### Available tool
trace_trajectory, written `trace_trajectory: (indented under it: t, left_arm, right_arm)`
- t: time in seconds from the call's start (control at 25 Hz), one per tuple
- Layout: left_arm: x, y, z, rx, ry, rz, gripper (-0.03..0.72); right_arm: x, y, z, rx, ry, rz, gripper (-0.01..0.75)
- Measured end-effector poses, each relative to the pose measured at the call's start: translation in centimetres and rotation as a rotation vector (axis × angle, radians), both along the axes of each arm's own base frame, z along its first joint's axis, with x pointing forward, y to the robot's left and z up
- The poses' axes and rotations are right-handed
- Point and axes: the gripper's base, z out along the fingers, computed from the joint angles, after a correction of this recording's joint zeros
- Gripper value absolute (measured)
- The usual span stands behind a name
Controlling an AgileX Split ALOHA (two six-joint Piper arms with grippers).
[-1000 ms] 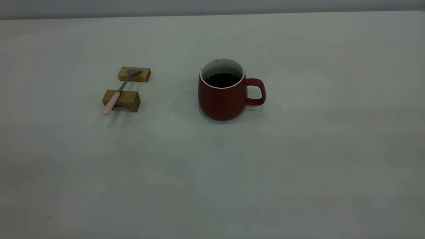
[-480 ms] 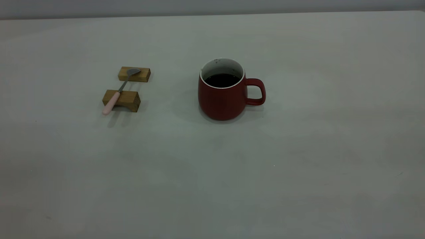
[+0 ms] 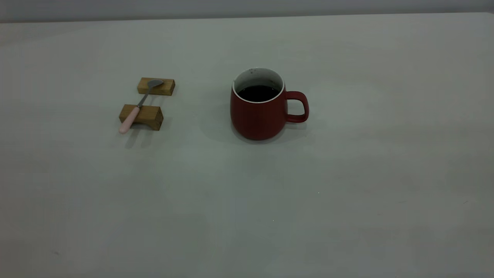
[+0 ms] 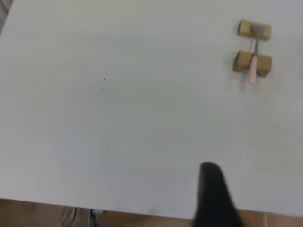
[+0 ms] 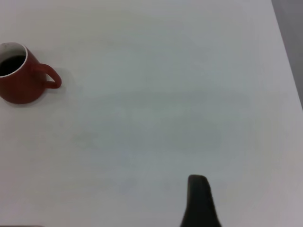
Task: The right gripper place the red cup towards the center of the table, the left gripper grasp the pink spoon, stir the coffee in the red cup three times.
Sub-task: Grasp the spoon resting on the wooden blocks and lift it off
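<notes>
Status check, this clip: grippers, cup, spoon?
Both grippers far off, holding nothing. Red cup upright, coffee inside. Pink spoon across two wooden blocks. Nothing between them.

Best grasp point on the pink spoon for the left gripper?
Probably the pink handle of the pink spoon, from above. It bridges two wooden blocks, with its handle end overhanging the nearer block above the table, leaving room for fingers on either side of it.

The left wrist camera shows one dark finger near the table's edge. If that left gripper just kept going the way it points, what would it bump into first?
Probably nothing: ahead of the finger lies bare table. The pink spoon on its wooden blocks sits off to one side, though depth is hard to judge.
</notes>
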Motion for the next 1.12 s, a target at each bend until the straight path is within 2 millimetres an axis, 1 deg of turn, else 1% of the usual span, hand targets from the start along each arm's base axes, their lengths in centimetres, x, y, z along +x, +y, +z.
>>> trace_trajectory:
  t: [0.12, 0.24, 0.36, 0.48, 0.64, 0.84, 0.96, 1.12]
  left_arm:
    - [4.5, -0.1, 0.6, -0.002, 0.071, -0.029, 0.650]
    - [8.9, -0.3, 0.2, -0.027, 0.122, -0.050, 0.668]
    - [12.8, -0.5, -1.4, -0.052, 0.193, -0.057, 0.668]
    - [16.1, -1.2, -4.1, -0.079, 0.284, -0.078, 0.668]
    - [19.7, -3.0, -7.8, -0.072, 0.383, -0.138, 0.668]
    - [23.4, -5.8, -12.0, -0.055, 0.499, -0.203, 0.668]
    - [25.1, -7.3, -14.6, -0.041, 0.561, -0.234, 0.668]
    - [26.8, -8.2, -18.1, -0.030, 0.628, -0.245, 0.666]
  right_arm:
    - [0.0, 0.0, 0.0, 0.000, 0.000, 0.000, 0.591]
    - [0.0, 0.0, 0.0, 0.000, 0.000, 0.000, 0.591]
    - [0.0, 0.0, 0.0, 0.000, 0.000, 0.000, 0.591]
    - [0.0, 0.0, 0.0, 0.000, 0.000, 0.000, 0.591]
    - [0.0, 0.0, 0.0, 0.000, 0.000, 0.000, 0.591]
    - [0.0, 0.0, 0.0, 0.000, 0.000, 0.000, 0.591]
    - [0.0, 0.0, 0.0, 0.000, 0.000, 0.000, 0.591]
    - [0.0, 0.0, 0.0, 0.000, 0.000, 0.000, 0.591]
